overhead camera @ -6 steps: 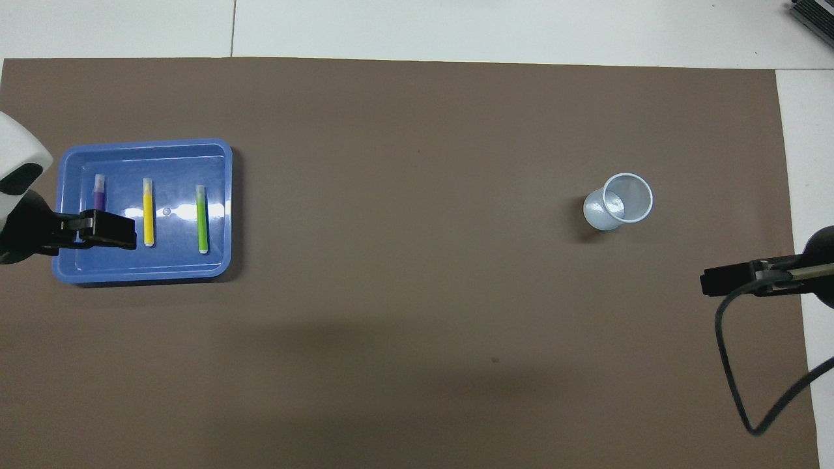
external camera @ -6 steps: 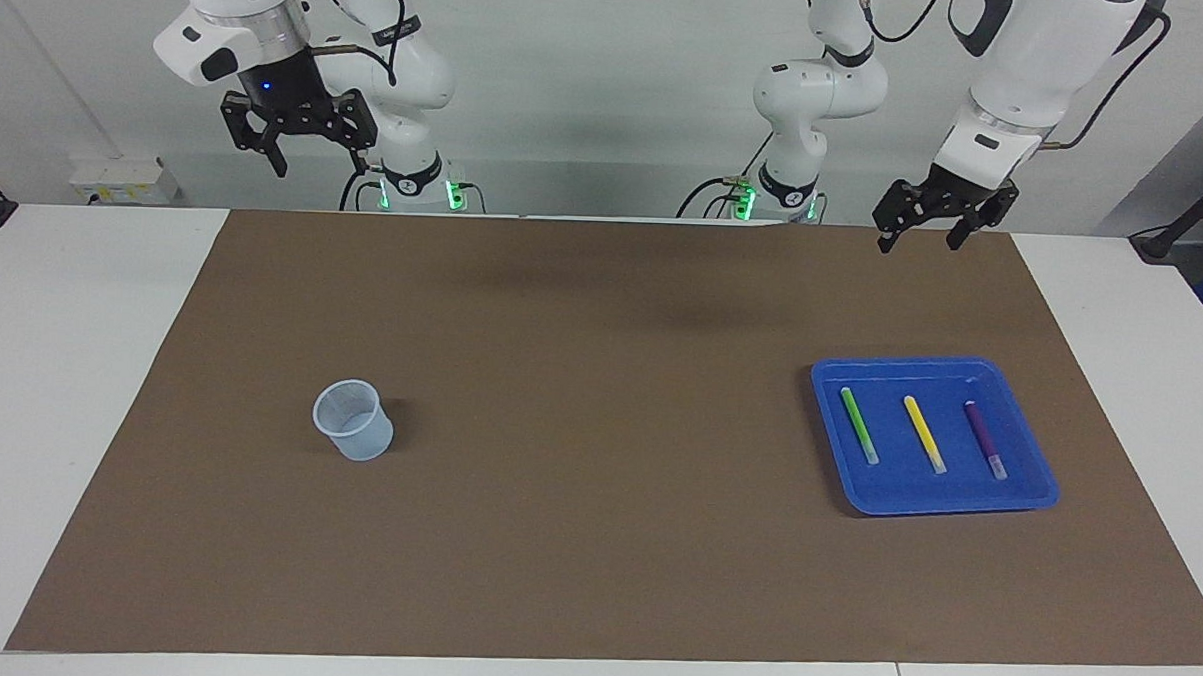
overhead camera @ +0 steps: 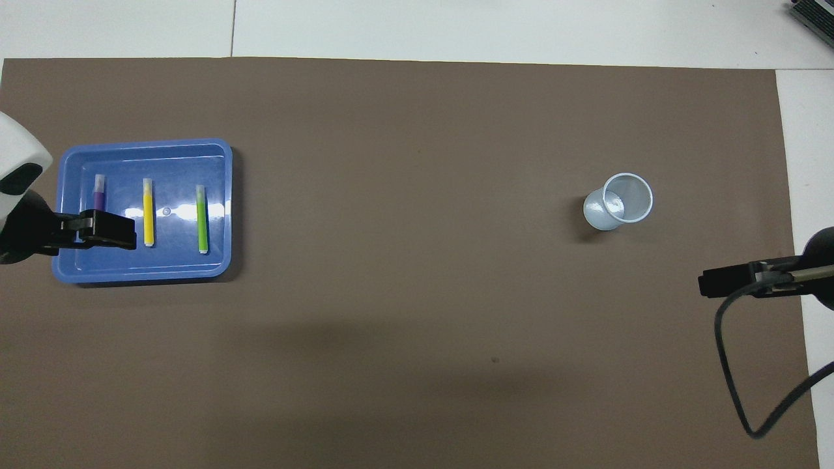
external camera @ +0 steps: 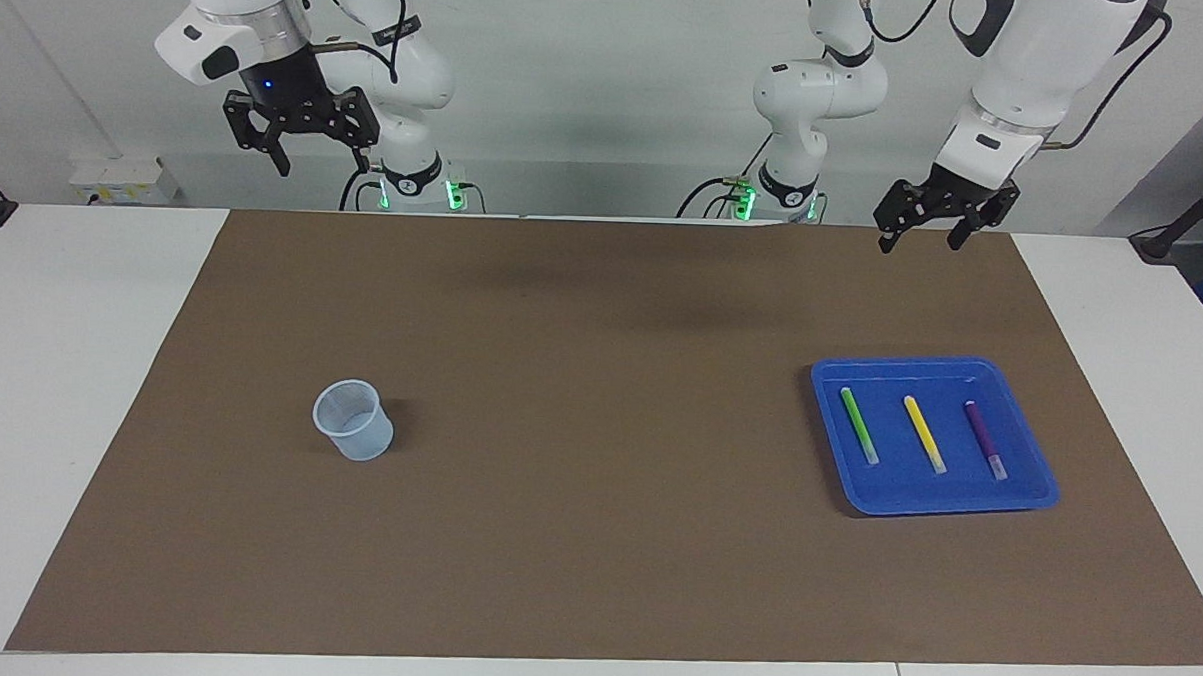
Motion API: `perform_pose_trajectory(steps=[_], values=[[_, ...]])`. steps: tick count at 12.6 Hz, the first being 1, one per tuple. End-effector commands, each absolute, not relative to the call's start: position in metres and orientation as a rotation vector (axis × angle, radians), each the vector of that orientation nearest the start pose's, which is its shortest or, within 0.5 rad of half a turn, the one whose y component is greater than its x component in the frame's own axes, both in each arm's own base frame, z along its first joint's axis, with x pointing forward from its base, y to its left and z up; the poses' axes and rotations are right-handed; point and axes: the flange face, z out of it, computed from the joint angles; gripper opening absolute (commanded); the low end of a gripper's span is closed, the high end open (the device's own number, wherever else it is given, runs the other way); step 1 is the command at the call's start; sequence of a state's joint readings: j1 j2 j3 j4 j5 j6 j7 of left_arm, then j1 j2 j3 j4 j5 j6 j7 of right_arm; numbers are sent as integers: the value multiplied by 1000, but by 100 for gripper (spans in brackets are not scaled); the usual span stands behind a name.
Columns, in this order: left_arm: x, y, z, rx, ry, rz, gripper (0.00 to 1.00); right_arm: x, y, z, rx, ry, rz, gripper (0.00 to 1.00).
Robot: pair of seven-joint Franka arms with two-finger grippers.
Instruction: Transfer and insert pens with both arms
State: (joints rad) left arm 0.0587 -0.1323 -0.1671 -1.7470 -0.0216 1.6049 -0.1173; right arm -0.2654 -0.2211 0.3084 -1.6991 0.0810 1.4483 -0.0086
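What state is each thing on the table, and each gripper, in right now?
Bright green marker pen: lying flat in tray.
Yellow marker pen: lying flat in tray.
Purple marker pen: lying flat in tray.
Blue plastic tray: holds three pens.
Translucent plastic cup: upright, empty.
Left gripper: open, raised, holding nothing.
Right gripper: open, raised, waiting.

Covering the purple pen's lower half overhead: left gripper. Running off frame at the side edges: both arms; right gripper only partly showing.
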Motion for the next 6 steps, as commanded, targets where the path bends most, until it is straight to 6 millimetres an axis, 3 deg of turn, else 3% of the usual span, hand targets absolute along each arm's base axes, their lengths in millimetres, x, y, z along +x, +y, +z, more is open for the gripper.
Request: perform_pose_trajectory(steps=[1, 4, 6], values=[[507, -64, 615, -3148, -17, 19, 100, 463, 45, 663, -3107, -95, 89, 100], [505, -57, 611, -3148, -34, 23, 100, 461, 44, 662, -3109, -87, 92, 100], [501, -54, 598, -3147, -48, -32, 100, 460, 45, 661, -3109, -89, 94, 100]])
